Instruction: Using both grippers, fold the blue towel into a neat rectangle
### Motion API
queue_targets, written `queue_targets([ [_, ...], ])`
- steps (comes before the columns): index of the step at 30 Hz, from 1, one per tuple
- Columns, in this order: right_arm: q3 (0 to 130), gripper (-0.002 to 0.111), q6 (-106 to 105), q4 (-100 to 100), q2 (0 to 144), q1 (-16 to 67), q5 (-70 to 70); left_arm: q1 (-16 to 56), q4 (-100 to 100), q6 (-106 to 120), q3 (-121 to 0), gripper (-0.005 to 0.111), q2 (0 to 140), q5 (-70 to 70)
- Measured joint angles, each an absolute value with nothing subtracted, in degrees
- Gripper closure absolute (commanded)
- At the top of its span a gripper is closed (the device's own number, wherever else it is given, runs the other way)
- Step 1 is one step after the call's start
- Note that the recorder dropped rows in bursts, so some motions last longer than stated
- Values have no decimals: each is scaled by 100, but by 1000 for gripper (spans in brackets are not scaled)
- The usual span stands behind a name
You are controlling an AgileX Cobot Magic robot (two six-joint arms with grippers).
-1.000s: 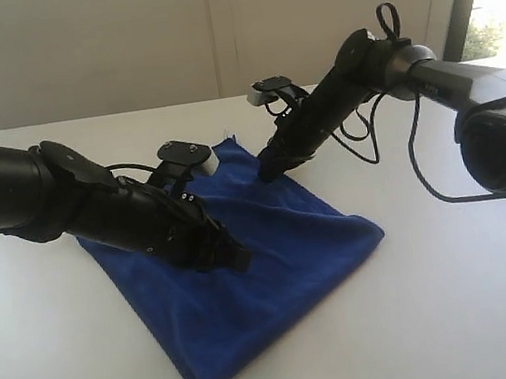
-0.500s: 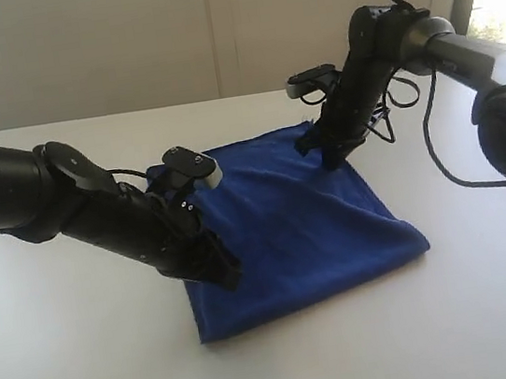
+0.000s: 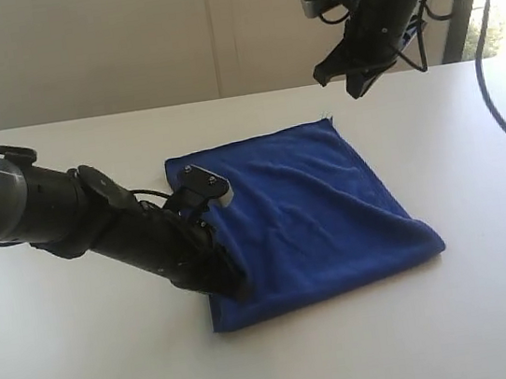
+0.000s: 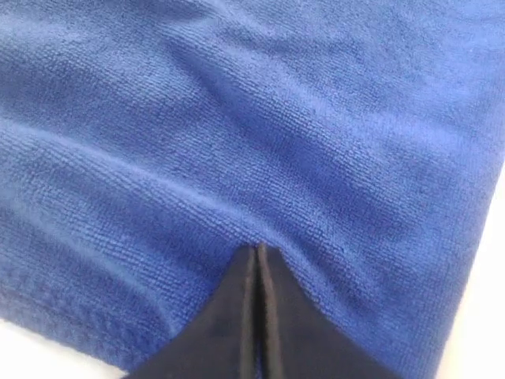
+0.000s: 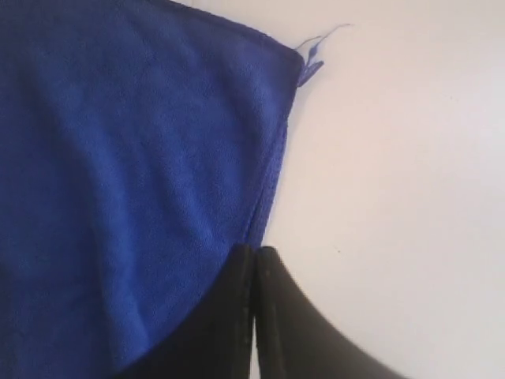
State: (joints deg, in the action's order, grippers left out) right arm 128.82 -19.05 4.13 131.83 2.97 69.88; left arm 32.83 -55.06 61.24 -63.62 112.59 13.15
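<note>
Towel (image 3: 320,199) lies folded; left fingers (image 4: 229,324) clenched empty on it, right fingers (image 5: 225,324) clenched empty aloft.

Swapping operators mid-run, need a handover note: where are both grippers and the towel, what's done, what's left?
Left gripper: shut, tips down on the blue towel near its front-left edge; no cloth visibly pinched.
Right gripper: shut, empty, in the air above the towel's far corner.
Towel: flat on the white table, roughly rectangular; its edge looks doubled.
Done: apparently at least one fold.
Left: lift the left gripper off; probably another fold or a tidy.
</note>
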Motion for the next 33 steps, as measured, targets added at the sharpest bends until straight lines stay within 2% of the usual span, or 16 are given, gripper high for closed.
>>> queue_targets([
  [8,12474,108,-1905,357,12708,285,6991,3068,-3062,4225,-6147,107,10891,1821],
  [16,11770,108,-2196,900,12404,121,6991,2420,-1942,3971,-5966,107,10476,2634],
  [23,10869,108,-2474,1382,11893,98,6991,2422,-2272,4009,-5937,107,10151,2896],
  [29,9762,108,-3180,2638,11431,-153,6990,2436,-3661,4930,-5937,107,9718,2731],
  [33,8982,95,-3757,3757,11399,-376,7002,2448,-4838,5825,-5937,107,9948,2951],
])
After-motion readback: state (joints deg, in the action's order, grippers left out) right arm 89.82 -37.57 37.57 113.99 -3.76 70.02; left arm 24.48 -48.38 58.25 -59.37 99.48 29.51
